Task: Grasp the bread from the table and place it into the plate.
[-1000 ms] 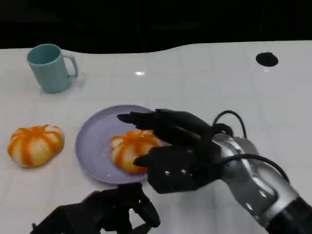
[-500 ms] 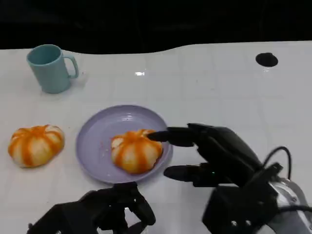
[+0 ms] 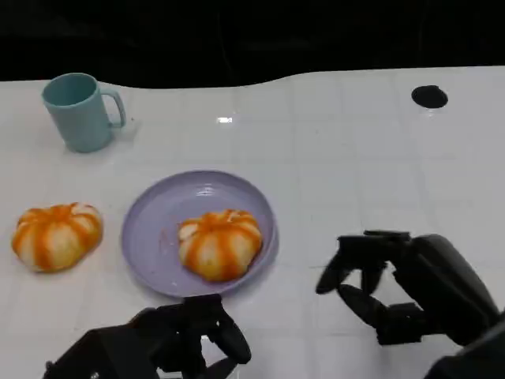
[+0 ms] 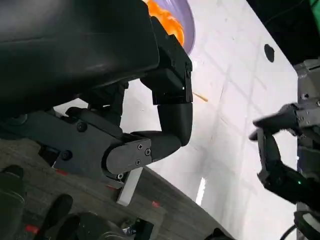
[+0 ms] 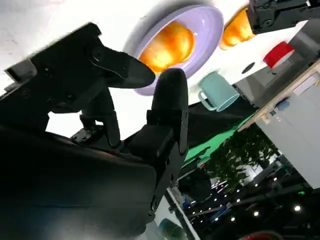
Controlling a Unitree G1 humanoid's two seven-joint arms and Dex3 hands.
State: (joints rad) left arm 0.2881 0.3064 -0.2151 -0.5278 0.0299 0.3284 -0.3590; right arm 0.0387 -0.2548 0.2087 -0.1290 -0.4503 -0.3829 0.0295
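One orange-striped bread [image 3: 219, 243] lies on the lavender plate [image 3: 158, 217]; the right wrist view has this bread [image 5: 167, 45] and plate [image 5: 212, 22] beyond my fingers. A second bread [image 3: 57, 234] sits on the table left of the plate. My right hand [image 3: 402, 288] hovers right of the plate, apart from it, fingers closing and holding nothing. My left hand [image 3: 166, 343] hovers at the near edge below the plate, fingers loosely bent, with nothing in it. The left wrist view catches the bread [image 4: 167, 17] and the right hand [image 4: 280, 150].
A teal mug [image 3: 79, 110] stands at the back left. A black round spot [image 3: 430, 96] marks the table at the back right. The white table's far edge borders a dark background.
My right hand moved away from the bread on the plate and drew back right and toward the near edge. The bread stays on the plate. The left hand has not moved.
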